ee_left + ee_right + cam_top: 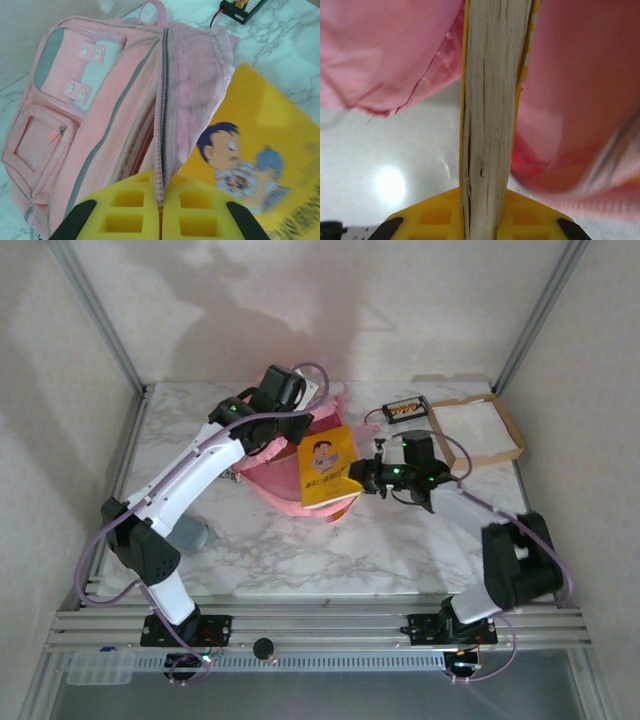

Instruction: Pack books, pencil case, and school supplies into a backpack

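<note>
With the left gripper [161, 212] clamped on the zipper edge [163, 125] of the backpack [95, 135] and the right gripper [487, 217] clamped on a yellow book [490, 100] at its opening, the book could snag on that soft edge.

Yellow book [265, 150]: cover cut off at the right and bottom edges.
Backpack [380, 45]: pink fabric blurred, very close up.

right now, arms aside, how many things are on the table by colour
pink backpack: 1
yellow book: 1
brown tray: 1
black box with a cable: 1
grey object: 1
total: 5
</note>
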